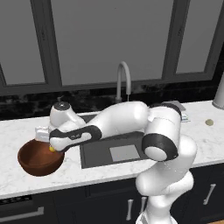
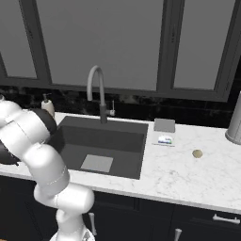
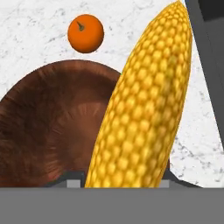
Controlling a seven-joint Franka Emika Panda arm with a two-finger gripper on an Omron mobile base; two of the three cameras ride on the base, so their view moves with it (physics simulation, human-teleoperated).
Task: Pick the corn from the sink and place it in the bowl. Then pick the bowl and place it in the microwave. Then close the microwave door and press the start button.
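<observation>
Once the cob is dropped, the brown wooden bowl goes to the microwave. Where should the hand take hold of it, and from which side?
Grip the rim of the round, deep, reddish-brown wooden bowl from above, one finger inside the wall and one outside. It sits upright and open on the white marble counter, too wide to span. The sink-side rim looks best; the small round orange fruit lies beyond the bowl in the hand view.

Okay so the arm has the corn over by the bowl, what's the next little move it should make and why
Probably keep hold and carry the corn further left, over the middle of the bowl, before letting go. The hand view shows the corn held lengthwise with the bowl right behind it, and the left base view puts the hand at the bowl's rim, so a release now could drop it outside.
</observation>
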